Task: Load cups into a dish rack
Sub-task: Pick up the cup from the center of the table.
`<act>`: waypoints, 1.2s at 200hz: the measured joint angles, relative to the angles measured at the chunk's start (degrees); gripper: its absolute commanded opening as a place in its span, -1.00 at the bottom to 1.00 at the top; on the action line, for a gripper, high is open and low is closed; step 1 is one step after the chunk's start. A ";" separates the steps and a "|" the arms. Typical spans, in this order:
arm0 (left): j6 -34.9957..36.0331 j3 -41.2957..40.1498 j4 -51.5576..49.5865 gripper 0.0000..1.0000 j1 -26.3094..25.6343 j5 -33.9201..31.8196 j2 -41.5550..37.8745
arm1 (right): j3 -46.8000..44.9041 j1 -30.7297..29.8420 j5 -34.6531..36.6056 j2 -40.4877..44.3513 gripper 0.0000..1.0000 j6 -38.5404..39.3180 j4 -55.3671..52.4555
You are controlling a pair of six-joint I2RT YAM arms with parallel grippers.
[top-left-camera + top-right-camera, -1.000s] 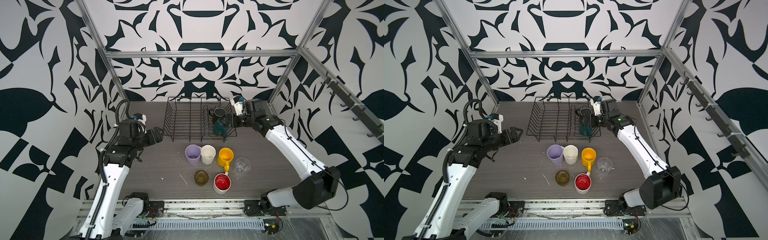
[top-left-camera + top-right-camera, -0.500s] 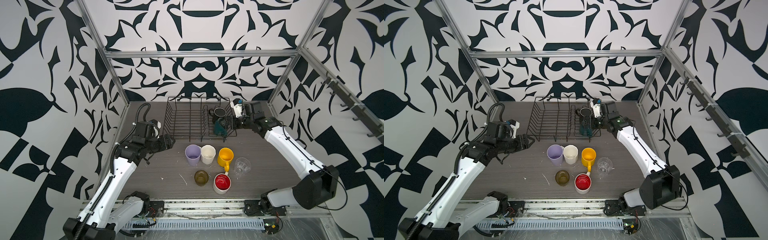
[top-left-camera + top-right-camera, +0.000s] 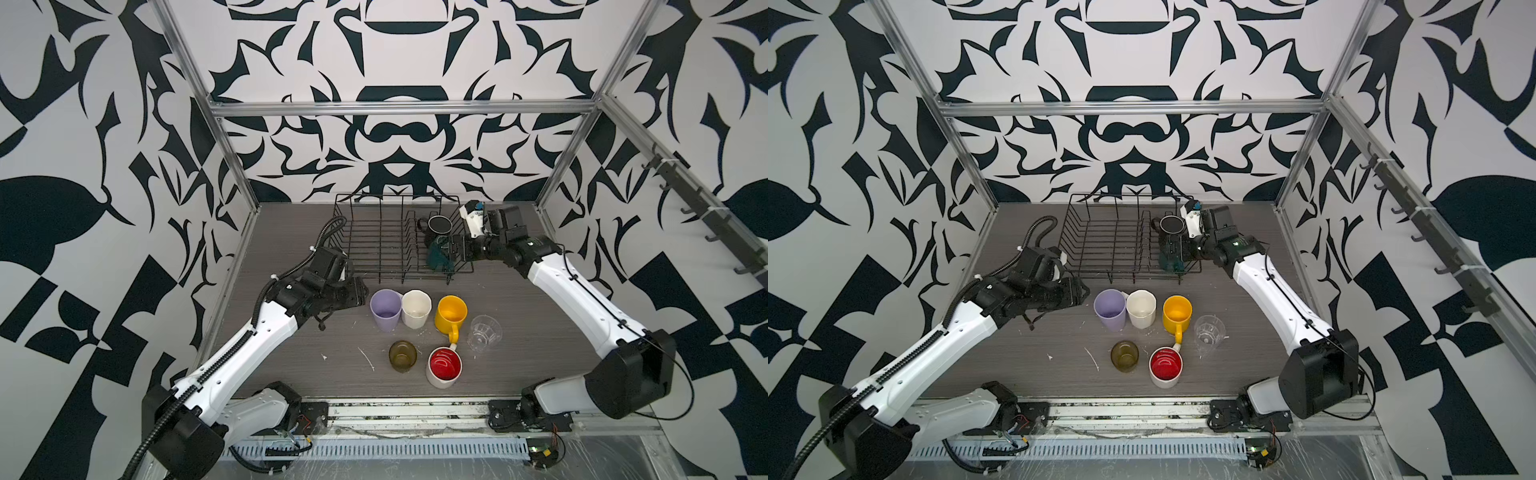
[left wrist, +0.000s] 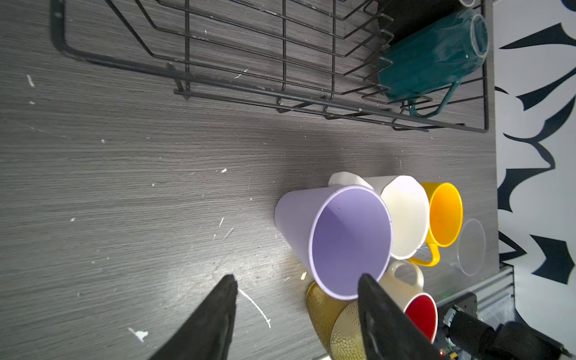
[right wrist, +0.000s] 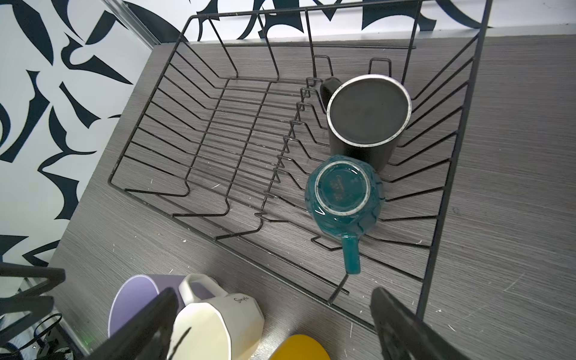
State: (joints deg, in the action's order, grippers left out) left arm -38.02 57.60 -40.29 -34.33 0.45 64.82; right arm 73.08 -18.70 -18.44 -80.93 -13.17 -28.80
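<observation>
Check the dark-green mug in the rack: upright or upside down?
Upside down: in the right wrist view the dark-green mug shows its ringed base facing up, inside the dish rack.

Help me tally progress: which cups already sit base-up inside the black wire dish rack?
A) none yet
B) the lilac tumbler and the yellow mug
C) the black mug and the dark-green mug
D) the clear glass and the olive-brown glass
C: the black mug and the dark-green mug rest upside down in the black wire dish rack.

Dish rack (image 3: 365, 241): black wire; black mug (image 5: 369, 110), dark-teal mug (image 5: 343, 190). Lilac tumbler (image 3: 386, 309), white mug (image 3: 415, 307), yellow mug (image 3: 451, 313), olive glass (image 3: 402, 355), red-inside mug (image 3: 444, 368) white outside. Table (image 3: 519, 332): grey woodgrain.
</observation>
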 measured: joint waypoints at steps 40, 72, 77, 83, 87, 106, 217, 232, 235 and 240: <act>-1.22 0.00 2.01 0.21 -3.06 -2.69 3.52 | -0.57 0.02 -0.04 0.00 0.97 0.04 -0.02; -1.53 0.00 3.76 0.20 -4.76 -3.65 7.39 | -0.76 0.04 -0.04 0.00 0.96 0.33 -0.04; -1.55 0.00 3.96 0.19 -5.01 -3.80 8.07 | -0.83 0.04 -0.04 0.00 0.96 0.44 -0.02; -1.55 0.00 4.20 0.18 -5.22 -3.98 8.96 | -0.90 0.13 -0.02 0.00 0.96 0.50 -0.04; -1.53 0.00 4.28 0.18 -5.35 -4.11 9.49 | -0.96 0.17 -0.04 0.00 0.96 0.57 -0.04; -1.53 0.00 4.66 0.15 -5.77 -4.35 11.96 | -1.27 0.24 -0.04 0.00 0.96 0.85 -0.07; -1.44 0.00 6.95 -0.05 -6.05 -4.79 16.74 | -2.67 0.24 -0.46 0.00 0.96 1.53 0.15; -1.42 0.00 7.10 -0.09 -6.10 -4.76 17.03 | -2.89 0.24 -0.46 0.00 0.96 1.55 0.31; -1.38 0.00 7.13 -0.11 -6.12 -4.79 17.07 | -2.95 0.24 -0.46 0.00 0.96 1.57 0.31; -1.40 0.00 7.10 -0.14 -6.14 -4.76 17.14 | -3.02 0.24 -0.46 0.00 0.96 1.57 0.31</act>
State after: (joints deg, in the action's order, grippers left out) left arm -39.42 57.60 -33.19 -40.47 -4.32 81.95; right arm 70.06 -18.46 -18.90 -80.93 -11.60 -28.49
